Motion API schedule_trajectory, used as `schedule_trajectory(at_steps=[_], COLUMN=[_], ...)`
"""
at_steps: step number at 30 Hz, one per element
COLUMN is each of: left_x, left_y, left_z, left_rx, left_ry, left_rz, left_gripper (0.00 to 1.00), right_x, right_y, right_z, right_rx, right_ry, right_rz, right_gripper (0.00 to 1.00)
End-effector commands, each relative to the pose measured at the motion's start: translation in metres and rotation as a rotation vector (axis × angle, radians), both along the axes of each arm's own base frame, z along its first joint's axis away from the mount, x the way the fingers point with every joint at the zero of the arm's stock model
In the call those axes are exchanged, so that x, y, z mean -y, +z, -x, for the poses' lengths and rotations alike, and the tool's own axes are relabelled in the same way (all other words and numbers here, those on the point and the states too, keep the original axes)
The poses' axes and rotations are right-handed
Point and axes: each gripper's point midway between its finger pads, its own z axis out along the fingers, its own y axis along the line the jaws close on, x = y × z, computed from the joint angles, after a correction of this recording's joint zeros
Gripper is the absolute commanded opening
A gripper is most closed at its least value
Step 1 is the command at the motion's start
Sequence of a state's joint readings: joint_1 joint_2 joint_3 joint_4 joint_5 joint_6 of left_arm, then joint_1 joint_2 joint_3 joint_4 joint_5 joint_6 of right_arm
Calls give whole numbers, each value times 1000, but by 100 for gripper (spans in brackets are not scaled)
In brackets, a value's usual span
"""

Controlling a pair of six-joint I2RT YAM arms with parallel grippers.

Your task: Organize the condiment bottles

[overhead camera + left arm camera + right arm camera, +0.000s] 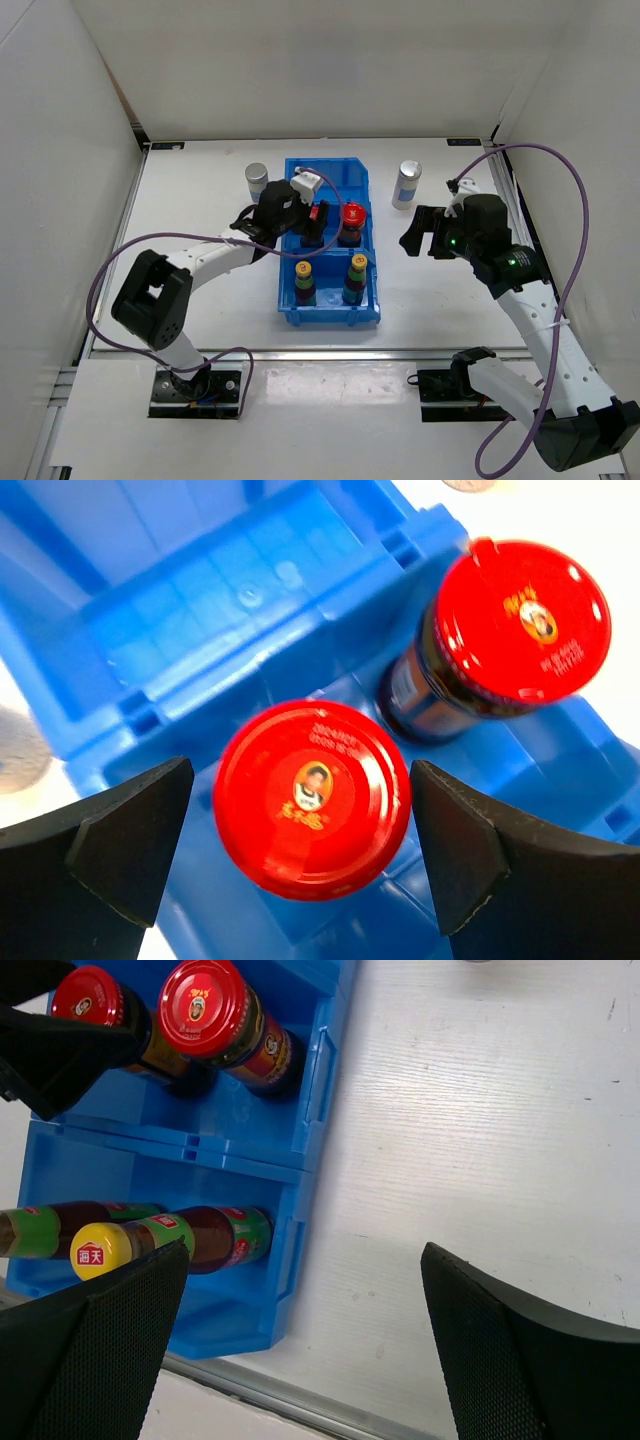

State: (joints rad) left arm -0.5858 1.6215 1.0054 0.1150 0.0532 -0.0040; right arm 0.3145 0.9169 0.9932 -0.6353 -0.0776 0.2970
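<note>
Four of the six condiment bottles already stand in the blue bin (335,178) at the middle of the bench (200,200). The two yellow-capped bottles (304,283) fill the compartment towards the near edge and the two red-capped bottles (351,222) fill the middle one. The compartment towards the far edge holds nothing. The left jaws hang over the middle compartment, spread wide on either side of the left red cap (312,798). There is clear space on both sides, so they grip nothing. The right jaws are also wide apart and empty, above bare bench just off the bin's right wall. What is left, by my reading, is the pair of silver-capped bottles, both upright on the bench with their long axes vertical. One (257,178) stands just off the bin's far-left corner, close beside the left wrist and slightly beyond it. The other (406,184) stands off the far-right corner, beyond the right jaws and a little inboard of them. Each arm therefore has its own bottle nearest. The likely approach is a reach towards the far edge with the fingers straddling the body from the sides, then a short carry inward to the far compartment.
</note>
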Motion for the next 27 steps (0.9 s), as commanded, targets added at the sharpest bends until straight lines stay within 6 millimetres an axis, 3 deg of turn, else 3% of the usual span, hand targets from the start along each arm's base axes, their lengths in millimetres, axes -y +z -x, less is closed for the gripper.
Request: schedule_trajectory(at_steps=[1,4,6,7,9,12,14,15,16,18,19,21,22,24,27], left_x=[-9,-24,-31,-39,-53,-77,-92,-100,-114,-131,-143,-158,-165,-181,-182], left_y=[55,87,128,136,171,193,174,179,147,132,102,94,74,82,87], left_z=[-16,-23,-24,-23,-20,-8,0,7,11,24,30,42,49,53,53], left_rx=[128,163,229,234,282,285,247,274,233,251,234,265,268,336,373], left_ry=[69,158,188,196,210,229,253,264,294,346,369,411,427,506,500], left_rz=[6,-14,11,-1,28,71,71,88,52,29,-7,-16,-35,-8,-13], left_gripper=[100,100,100,100,100,100,100,100,100,100,100,100,100,100,100], right_x=[4,9,14,18,19,27,29,28,28,27,26,26,26,27,30], right_y=[15,16,19,21,19,23,23,23,18,21,21,21,21,24,28], right_z=[-3,-2,1,0,-1,-5,-6,-6,-5,-6,-6,-6,-6,-10,-15], right_rx=[46,58,80,95,100,116,114,110,101,107,106,106,106,116,125], right_ry=[-22,-51,-69,-89,-92,-134,-149,-156,-156,-161,-153,-153,-153,-163,-178], right_rz=[-3,2,6,15,27,49,45,36,40,28,24,24,24,26,45], right_gripper=[100,100,100,100,100,100,100,100,100,100,100,100,100,100,100])
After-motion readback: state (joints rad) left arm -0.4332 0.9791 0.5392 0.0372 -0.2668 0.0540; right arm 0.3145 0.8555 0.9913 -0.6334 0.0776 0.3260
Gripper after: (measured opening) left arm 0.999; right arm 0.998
